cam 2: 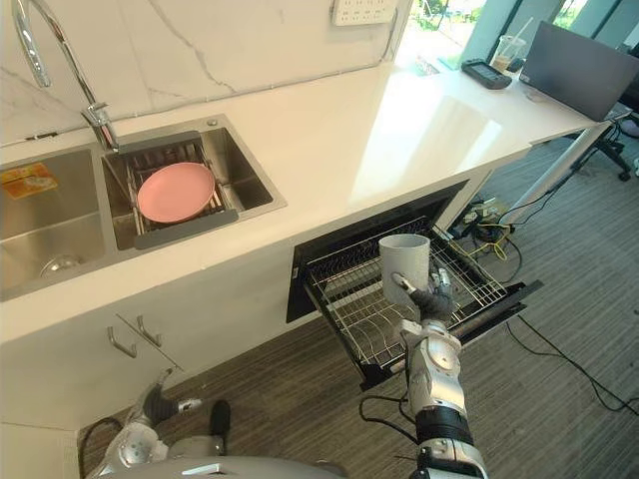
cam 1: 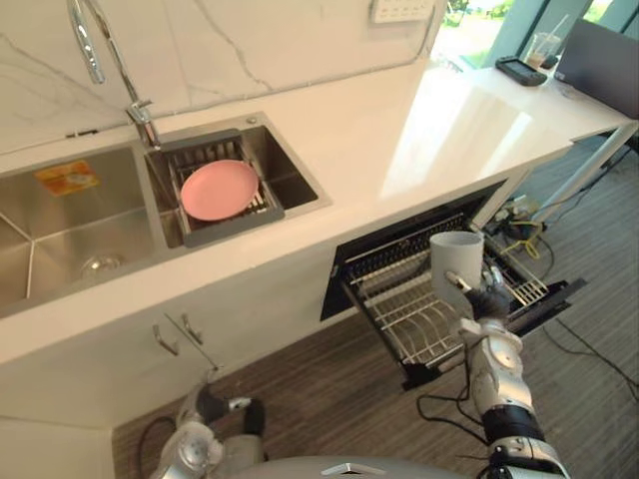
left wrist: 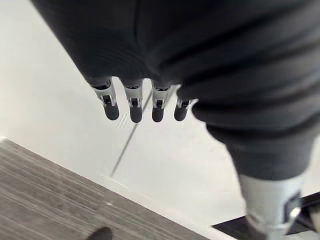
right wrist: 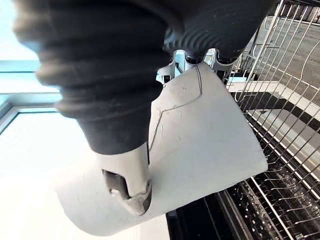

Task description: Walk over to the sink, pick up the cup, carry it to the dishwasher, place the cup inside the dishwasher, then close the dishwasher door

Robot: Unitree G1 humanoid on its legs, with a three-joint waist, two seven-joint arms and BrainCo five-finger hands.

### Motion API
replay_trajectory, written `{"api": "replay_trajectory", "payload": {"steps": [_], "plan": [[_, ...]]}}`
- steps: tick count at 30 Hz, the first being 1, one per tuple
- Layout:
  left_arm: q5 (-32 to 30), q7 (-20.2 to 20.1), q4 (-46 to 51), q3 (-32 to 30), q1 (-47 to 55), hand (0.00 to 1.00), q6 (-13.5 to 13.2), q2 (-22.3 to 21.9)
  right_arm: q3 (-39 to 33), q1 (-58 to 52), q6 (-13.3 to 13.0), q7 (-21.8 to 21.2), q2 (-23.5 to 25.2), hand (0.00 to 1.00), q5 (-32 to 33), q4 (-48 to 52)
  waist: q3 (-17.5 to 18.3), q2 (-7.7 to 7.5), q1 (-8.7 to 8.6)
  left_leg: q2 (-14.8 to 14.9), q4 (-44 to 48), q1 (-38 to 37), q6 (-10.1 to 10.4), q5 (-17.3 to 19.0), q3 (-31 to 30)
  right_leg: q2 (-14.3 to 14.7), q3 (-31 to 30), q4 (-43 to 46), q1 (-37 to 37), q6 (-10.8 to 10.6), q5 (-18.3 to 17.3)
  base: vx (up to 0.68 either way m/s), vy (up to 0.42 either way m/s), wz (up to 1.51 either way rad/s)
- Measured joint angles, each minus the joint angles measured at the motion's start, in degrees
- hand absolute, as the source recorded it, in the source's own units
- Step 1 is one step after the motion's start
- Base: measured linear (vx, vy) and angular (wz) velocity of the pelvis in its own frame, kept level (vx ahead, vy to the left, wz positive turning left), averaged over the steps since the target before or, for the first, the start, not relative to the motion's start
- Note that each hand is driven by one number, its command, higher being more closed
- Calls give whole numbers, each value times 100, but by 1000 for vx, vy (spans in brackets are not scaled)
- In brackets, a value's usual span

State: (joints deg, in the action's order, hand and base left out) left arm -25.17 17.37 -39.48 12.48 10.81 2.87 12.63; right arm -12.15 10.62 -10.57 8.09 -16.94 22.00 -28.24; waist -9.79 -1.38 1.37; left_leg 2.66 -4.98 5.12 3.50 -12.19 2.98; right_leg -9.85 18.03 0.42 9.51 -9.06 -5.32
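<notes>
My right hand (cam 1: pixel 486 299) is shut on a pale grey cup (cam 1: pixel 455 261), held upright above the pulled-out wire rack (cam 1: pixel 414 309) of the open dishwasher (cam 2: pixel 329 261). In the right wrist view the thumb (right wrist: pixel 127 180) presses the cup (right wrist: pixel 200 150) against the fingers, with the rack's wires (right wrist: pixel 280 150) just beyond. The dishwasher door (cam 1: pixel 544 299) stands upright at the outer end of the rack. My left hand (left wrist: pixel 145 102) hangs low beside the white cabinet front, fingers straight and holding nothing; it also shows at the bottom left (cam 1: pixel 215 407).
A double steel sink (cam 1: pixel 60 215) sits in the white counter (cam 1: pixel 399 130), with a pink plate (cam 1: pixel 220 189) on a drainer and a tap (cam 1: pixel 130 80) behind. A desk (cam 1: pixel 559 100) with a laptop stands far right. Cables lie on the grey floor (cam 1: pixel 599 389).
</notes>
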Motion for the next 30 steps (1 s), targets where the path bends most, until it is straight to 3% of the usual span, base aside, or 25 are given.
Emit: {"api": "replay_trajectory", "payload": {"steps": [5,7,12,20,28,29,30], "plan": [[68,211,-177,-378,-21,0,233,45,19,872,198,452,-389,100,-315,-450,-701,33,107,1,4,445,-55,-166,-18,32,31,37,-405,30,130,-64,25,6],[258,280,-176,-509,-21,0,255,54,8,1143,238,554,-638,100,-441,-511,-1010,34,177,-34,9,581,-168,-270,-63,7,58,64,-481,-49,211,-3,15,13],[532,439,-181,-666,-20,0,247,78,8,1770,316,637,-1117,100,-451,-735,-1522,40,281,-111,37,698,-206,-318,-152,-41,135,107,-575,-52,212,-5,13,12],[1013,656,-461,-667,-21,0,152,68,33,2190,593,630,-1815,100,-670,-1667,-1780,236,366,-111,6,1117,-162,-346,-312,-60,128,456,-1104,-2,53,-41,-3,2],[1176,869,-628,-553,-59,0,98,5,321,2574,726,594,-1982,100,-667,-2436,-1931,471,376,-165,39,1354,-195,-413,-448,-115,197,621,-1361,-45,-23,31,-11,6],[1179,868,-629,-554,-58,0,86,-12,335,2584,812,525,-1982,0,-667,-2481,-1945,498,378,-181,40,1355,-202,-418,-473,-129,231,653,-1359,-57,-59,48,-25,12],[1182,868,-632,-555,-56,0,84,-23,372,2583,856,462,-1982,0,-667,-2495,-1947,503,377,-188,40,1354,-201,-418,-482,-136,246,672,-1358,-60,-75,61,-35,15]]}}
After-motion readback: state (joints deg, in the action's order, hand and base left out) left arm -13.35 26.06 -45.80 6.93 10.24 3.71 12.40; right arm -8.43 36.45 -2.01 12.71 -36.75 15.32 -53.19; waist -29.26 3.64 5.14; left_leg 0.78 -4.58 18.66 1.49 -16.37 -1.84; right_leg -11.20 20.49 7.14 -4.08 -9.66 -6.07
